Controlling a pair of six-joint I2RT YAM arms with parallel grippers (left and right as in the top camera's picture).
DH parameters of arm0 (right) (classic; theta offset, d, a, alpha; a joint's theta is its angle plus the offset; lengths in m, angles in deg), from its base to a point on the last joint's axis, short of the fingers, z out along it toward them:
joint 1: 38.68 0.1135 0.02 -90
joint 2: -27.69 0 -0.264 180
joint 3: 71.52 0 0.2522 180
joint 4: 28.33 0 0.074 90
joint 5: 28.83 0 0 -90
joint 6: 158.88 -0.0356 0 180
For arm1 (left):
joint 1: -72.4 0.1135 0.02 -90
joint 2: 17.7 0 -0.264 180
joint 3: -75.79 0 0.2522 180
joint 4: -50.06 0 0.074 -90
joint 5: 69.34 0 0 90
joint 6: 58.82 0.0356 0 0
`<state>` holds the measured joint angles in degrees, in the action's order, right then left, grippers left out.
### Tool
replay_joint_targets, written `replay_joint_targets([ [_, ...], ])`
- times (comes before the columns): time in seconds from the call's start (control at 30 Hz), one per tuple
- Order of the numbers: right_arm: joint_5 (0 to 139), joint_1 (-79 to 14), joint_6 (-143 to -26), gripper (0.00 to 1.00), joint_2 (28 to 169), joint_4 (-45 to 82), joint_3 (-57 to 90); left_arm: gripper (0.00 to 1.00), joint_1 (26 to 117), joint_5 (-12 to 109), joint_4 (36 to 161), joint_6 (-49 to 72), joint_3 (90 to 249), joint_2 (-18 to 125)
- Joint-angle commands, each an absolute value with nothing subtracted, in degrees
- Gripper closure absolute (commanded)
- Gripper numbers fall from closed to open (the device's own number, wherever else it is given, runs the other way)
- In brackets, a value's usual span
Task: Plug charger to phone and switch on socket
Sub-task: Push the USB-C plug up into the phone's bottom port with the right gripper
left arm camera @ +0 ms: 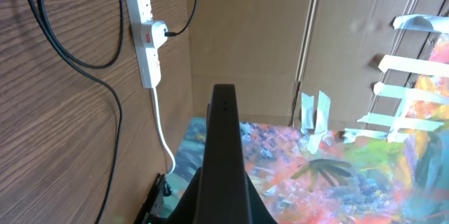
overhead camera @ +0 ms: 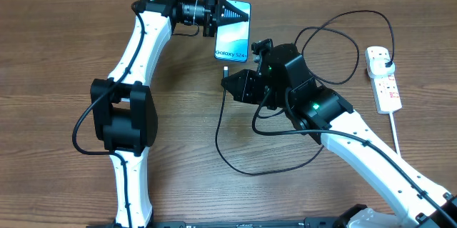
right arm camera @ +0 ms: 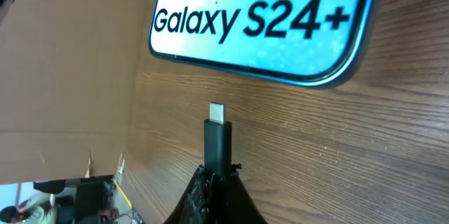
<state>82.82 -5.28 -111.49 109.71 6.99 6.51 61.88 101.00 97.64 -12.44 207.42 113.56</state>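
Observation:
The phone [overhead camera: 232, 42] has a lit blue screen reading "Galaxy S24+" and is held up over the table's far middle. My left gripper [overhead camera: 234, 13] is shut on its far end. In the left wrist view the phone [left arm camera: 223, 112] shows edge-on between the fingers [left arm camera: 223, 182]. My right gripper [overhead camera: 228, 83] is shut on the charger's connector [right arm camera: 217, 136]. Its metal tip points at the phone's near edge [right arm camera: 266, 20], a short gap away and not touching. The socket [overhead camera: 384, 79] lies at the right, with the charger's white plug [overhead camera: 384, 60] in it. It also shows in the left wrist view [left arm camera: 146, 41].
The black charger cable [overhead camera: 235, 160] loops over the table between my right arm and the socket. The socket's thick white cord [overhead camera: 395, 131] runs toward the front right. In the left wrist view, a cardboard wall [left arm camera: 245, 41] and a colourful painted surface [left arm camera: 337, 168] lie past the table's edge.

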Motion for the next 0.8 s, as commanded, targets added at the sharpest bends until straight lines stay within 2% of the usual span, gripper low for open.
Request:
replay_joint_targets([
  [0.0, 83.2, -5.3, -109.3, 0.96, 108.9, 6.6, 6.4, 0.96, 61.6, 101.6, 97.1, -13.4, 208.5, 111.7],
  [0.77, 76.2, -5.4, -109.2, 0.96, 106.5, 8.2, 6.4, 0.96, 61.4, 102.2, 96.9, -13.4, 208.5, 111.7],
])
